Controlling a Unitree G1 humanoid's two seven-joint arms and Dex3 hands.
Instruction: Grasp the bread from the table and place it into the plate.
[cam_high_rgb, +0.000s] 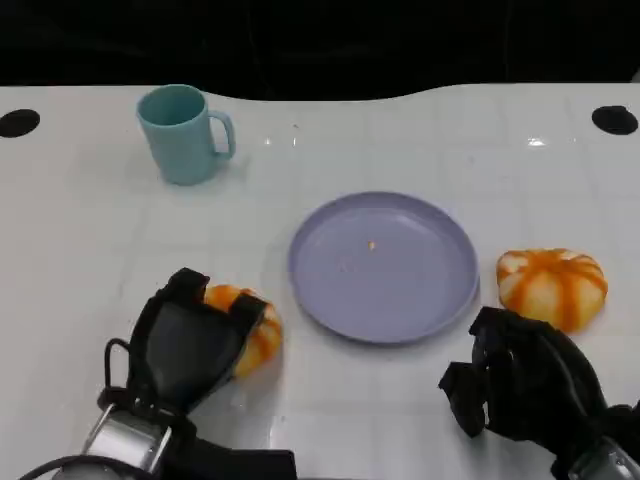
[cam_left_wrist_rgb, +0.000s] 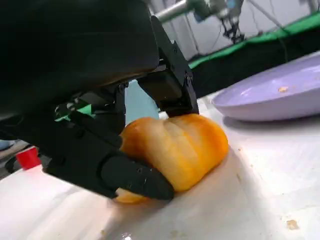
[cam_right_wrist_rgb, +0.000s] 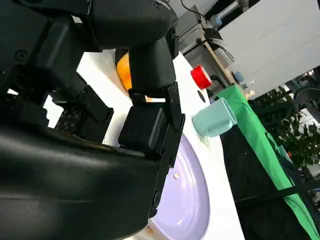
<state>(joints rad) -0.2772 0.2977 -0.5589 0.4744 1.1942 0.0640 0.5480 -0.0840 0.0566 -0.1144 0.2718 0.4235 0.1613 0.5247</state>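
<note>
Plate (cam_high_rgb: 385, 265): on the table (cam_high_rgb: 80, 250), at the middle.
Mug (cam_high_rgb: 182, 133): far left, well apart from the plate, handle to the right.
Left bread (cam_high_rgb: 262, 335): near left of the plate, just beside its rim, on the table.
Right bread (cam_high_rgb: 552, 285): right of the plate, near its rim, on the table.
Left hand (cam_high_rgb: 190, 340): over the left bread, fingers (cam_left_wrist_rgb: 125, 177) on both its sides.
Right hand (cam_high_rgb: 520, 385): near side of the right bread, just beside it.

The robot's left hand (cam_high_rgb: 190, 340) is closing over a bread roll (cam_high_rgb: 252, 325), its black fingers (cam_left_wrist_rgb: 135, 180) wrapping both sides while its silver forearm is reaching in from below. The right hand (cam_high_rgb: 525, 385) is hovering with fingers curled inward, holding nothing, its wrist angling toward the left hand.
</note>
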